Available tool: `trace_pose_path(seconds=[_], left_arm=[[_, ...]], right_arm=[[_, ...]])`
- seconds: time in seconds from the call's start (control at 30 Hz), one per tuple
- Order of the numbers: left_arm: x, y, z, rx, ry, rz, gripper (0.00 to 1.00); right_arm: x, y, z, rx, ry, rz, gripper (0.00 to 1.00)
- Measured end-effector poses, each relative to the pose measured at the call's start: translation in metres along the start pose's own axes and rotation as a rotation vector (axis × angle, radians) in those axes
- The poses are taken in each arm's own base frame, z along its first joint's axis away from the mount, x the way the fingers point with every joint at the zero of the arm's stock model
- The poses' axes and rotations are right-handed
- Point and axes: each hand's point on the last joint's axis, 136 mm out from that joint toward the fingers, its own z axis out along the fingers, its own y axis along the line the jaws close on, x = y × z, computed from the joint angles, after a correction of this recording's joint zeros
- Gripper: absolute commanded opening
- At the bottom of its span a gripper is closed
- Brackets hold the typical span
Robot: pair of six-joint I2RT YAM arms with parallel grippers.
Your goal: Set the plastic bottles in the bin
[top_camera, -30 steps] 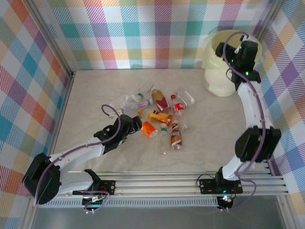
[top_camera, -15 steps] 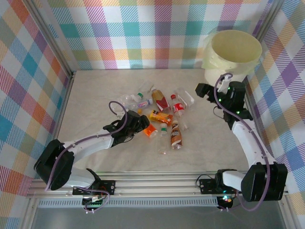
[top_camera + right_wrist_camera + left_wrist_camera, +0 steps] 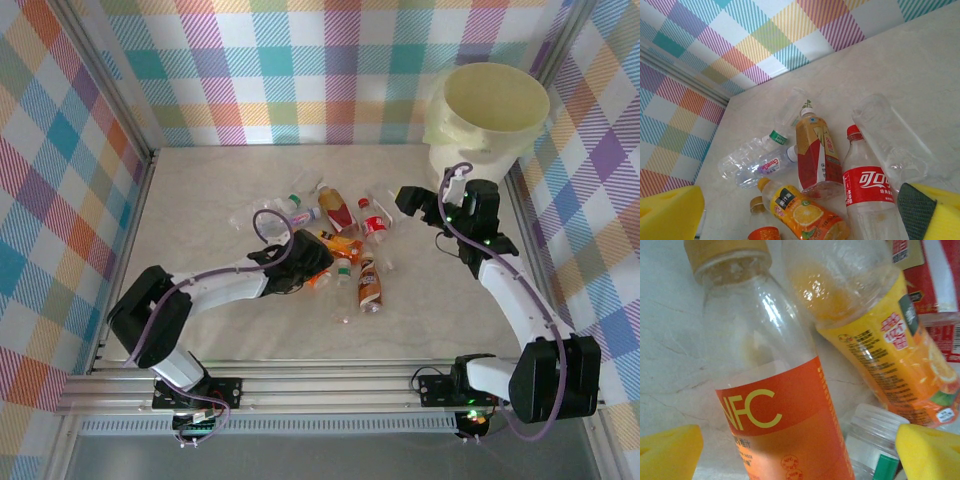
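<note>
Cream-yellow bin (image 3: 490,150); NFC bottle (image 3: 780,425) orange label; cola bottle (image 3: 867,187) red label; walls (image 3: 300,70) pastel plaid.

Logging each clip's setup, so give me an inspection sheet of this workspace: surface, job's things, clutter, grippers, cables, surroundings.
Surface: pale marbled tabletop.
Job's things: plastic bottles lying heaped mid-table; bin upright at the far right corner, no bottle visible inside.
Clutter: nothing seen.
Grippers: left gripper open, pads either side of the NFC bottle; right gripper open, empty, above the heap's right side.
Cables: purple cables loop along both arms.
Surroundings: plaid walls; aluminium rails at the near edge.
</note>
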Motion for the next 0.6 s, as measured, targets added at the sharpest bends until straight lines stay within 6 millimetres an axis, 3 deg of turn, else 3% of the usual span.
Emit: trace_pose_path(seconds=[0.3, 0.6], left_arm=[[0.029, -0.001, 0.01, -0.08, 0.024, 0.018, 0.95], [0.031, 0.006, 0.017, -0.111, 0.009, -0.011, 0.89]], right_arm=[[0.0, -0.002, 0.001, 0.011, -0.004, -0.001, 1.0], [0.0, -0.004, 0.001, 0.022, -0.006, -0.015, 1.0]])
